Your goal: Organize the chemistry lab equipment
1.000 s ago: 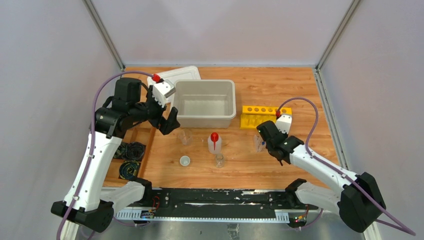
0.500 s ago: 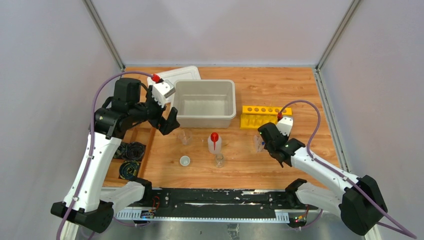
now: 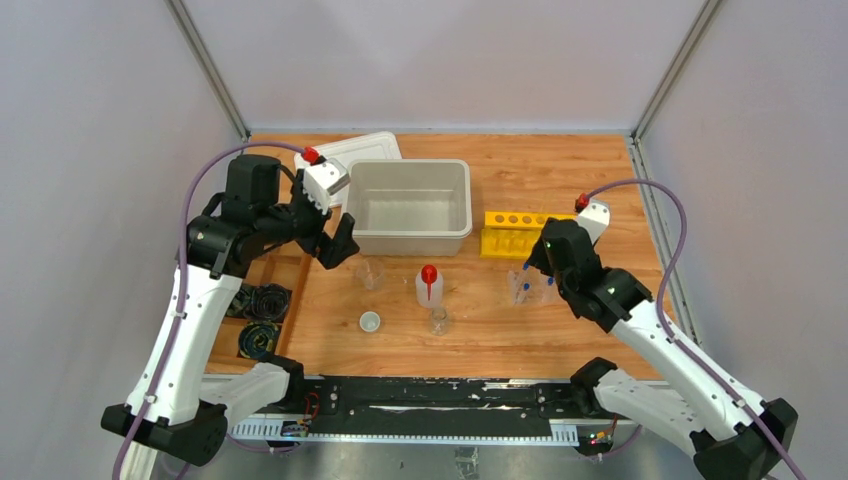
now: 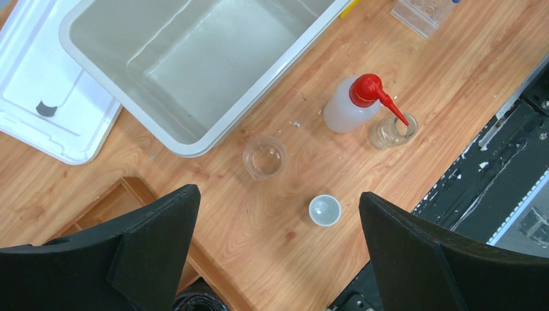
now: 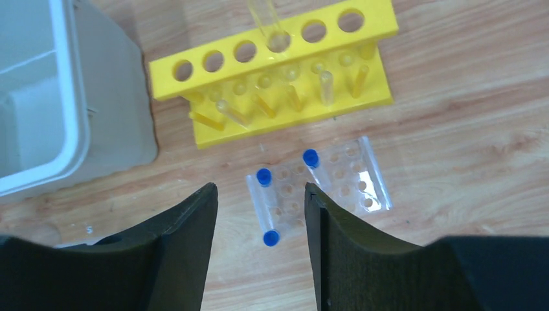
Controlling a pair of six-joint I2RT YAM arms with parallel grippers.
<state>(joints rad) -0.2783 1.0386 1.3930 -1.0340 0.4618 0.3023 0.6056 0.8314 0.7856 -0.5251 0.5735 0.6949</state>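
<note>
A white squeeze bottle with a red nozzle (image 3: 429, 283) stands mid-table, also in the left wrist view (image 4: 346, 107). Around it are a clear beaker (image 3: 371, 272) (image 4: 264, 157), a small glass flask (image 3: 438, 320) (image 4: 392, 131) and a tiny white cup (image 3: 370, 321) (image 4: 324, 210). Blue-capped test tubes (image 5: 265, 207) sit at a clear rack (image 3: 530, 289) (image 5: 336, 181). My right gripper (image 3: 535, 263) (image 5: 260, 191) hangs open and empty above them. My left gripper (image 3: 336, 246) (image 4: 278, 194) is wide open and empty, high above the beaker and the cup.
A white bin (image 3: 458, 190) (image 4: 97, 58) stands at mid-back with its lid (image 3: 352, 150) (image 4: 39, 129) flat behind it on the left. A yellow tube rack (image 3: 515, 232) (image 5: 213, 84) holds uncapped tubes. Black cable coils (image 3: 262, 302) lie in a wooden tray at the left.
My right arm has risen above the clear rack, so the blue-capped tubes now show. The left arm has not moved.
</note>
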